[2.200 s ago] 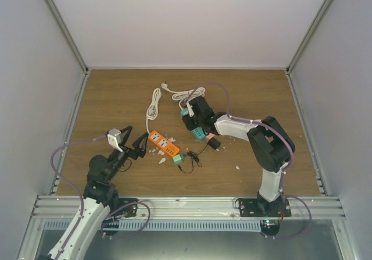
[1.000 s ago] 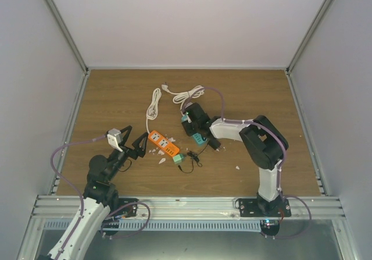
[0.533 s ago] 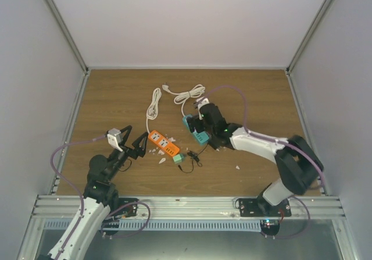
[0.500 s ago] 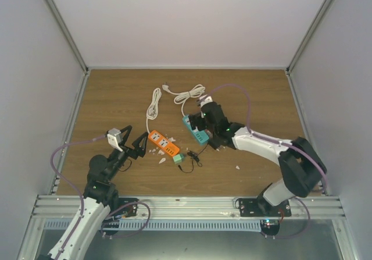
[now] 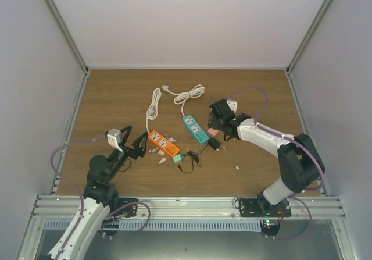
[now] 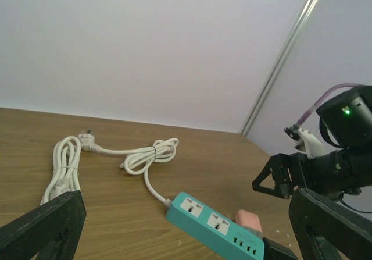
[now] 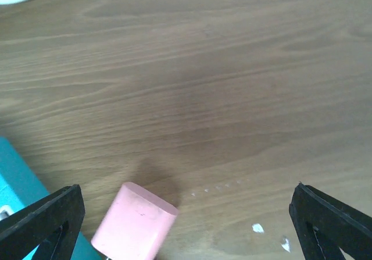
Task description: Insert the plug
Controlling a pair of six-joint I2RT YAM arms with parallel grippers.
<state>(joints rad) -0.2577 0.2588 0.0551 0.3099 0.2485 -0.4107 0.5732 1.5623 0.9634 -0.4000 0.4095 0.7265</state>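
On the table (image 5: 116,97), a pink block (image 5: 213,132) lies near the plug (image 5: 214,144), perhaps touching; left gripper (image 5: 137,135) and right gripper (image 5: 218,124) gape.

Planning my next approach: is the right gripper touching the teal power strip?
Apart. The left wrist view shows the right gripper open and off to one side of the teal power strip, with bare wood visible between them.

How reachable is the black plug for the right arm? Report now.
Probably yes: the open right pincer hangs close by the black plug, with only the pink block lying between them.
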